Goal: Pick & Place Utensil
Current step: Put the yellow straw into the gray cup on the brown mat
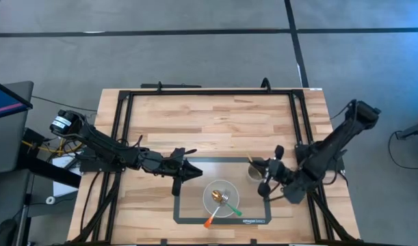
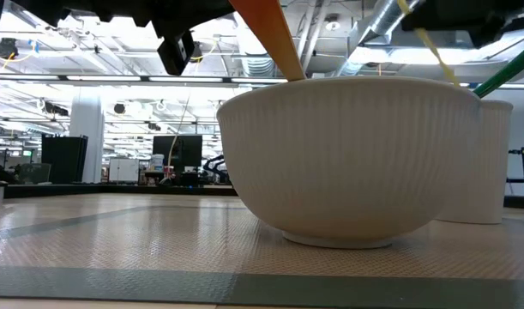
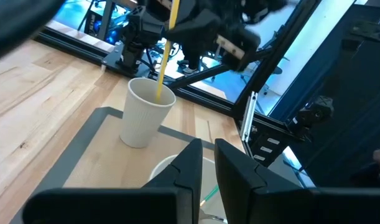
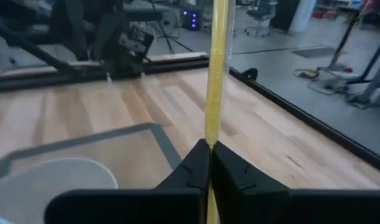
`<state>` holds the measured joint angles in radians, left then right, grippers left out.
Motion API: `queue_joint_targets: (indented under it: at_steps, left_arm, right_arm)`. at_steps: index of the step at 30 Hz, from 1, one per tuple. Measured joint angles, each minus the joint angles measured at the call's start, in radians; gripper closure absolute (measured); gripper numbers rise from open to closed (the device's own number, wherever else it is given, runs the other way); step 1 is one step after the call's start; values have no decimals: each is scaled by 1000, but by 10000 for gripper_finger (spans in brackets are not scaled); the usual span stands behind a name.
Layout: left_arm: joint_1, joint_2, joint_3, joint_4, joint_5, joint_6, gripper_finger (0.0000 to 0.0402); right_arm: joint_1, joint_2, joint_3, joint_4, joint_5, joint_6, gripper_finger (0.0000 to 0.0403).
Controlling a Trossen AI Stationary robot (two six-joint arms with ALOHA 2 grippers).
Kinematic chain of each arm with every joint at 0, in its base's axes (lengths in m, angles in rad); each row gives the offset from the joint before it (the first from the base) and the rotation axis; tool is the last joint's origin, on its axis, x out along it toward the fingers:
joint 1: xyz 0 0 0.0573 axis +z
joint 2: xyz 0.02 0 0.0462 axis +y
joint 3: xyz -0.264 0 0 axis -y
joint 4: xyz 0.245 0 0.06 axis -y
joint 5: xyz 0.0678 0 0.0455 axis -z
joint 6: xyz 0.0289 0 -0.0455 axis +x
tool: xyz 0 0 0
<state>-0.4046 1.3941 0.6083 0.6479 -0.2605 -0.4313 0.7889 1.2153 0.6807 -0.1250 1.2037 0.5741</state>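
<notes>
Bench [image 1: 215,116]: pale wooden top inside a dark frame; a grey-outlined rectangular mat [image 1: 195,205] lies on its near middle part.

Bowl [image 1: 221,197]: white, ribbed outside, standing on the mat; in the low view [image 2: 347,163] it fills the middle of the picture.

Orange utensil [image 1: 213,219]: leans in the bowl, its handle sticking out over the rim toward the near edge of the bench; in the low view [image 2: 270,39] it rises slantwise above the rim.

Green utensil [image 1: 234,210]: also leaning in the bowl, its handle reaching out over the rim toward the right arm's side.

Cup [image 3: 146,112]: white paper cup, upright on the mat, just beside the bowl on the right arm's side; in the high view [image 1: 254,172] it is partly under the right arm.

Yellow utensil [image 3: 164,50]: a thin yellow stick held about upright, its lower end inside the mouth of the cup.

Right gripper [image 4: 209,163]: over the cup; its fingers [image 4: 230,171] are clamped together on the yellow utensil [image 4: 216,74], which passes straight up between them.

Left gripper [image 3: 205,165]: hanging over the mat, short of the bowl on the left arm's side, pointing toward the cup; fingers [image 3: 188,167] near each other with a narrow gap between them and nothing in it.
</notes>
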Motion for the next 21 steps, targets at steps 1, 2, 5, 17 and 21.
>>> queue_joint_targets:
  at_steps: [1,2,5,17,21]
  left_arm:
    - [1,0,0,0,0,0,357]
    - [1,0,0,0,0,0,357]
    - [0,0,0,0,0,0,357]
    - [0,0,0,3,0,-3,357]
    - [0,0,0,4,0,-3,357]
  right_arm:
    - [6,22,0,-1,12,8,400]
    - [9,46,0,-1,15,15,401]
    - [8,113,0,-1,18,37,401]
    - [2,103,0,-1,27,44,338]
    - [18,50,0,-1,12,44,316]
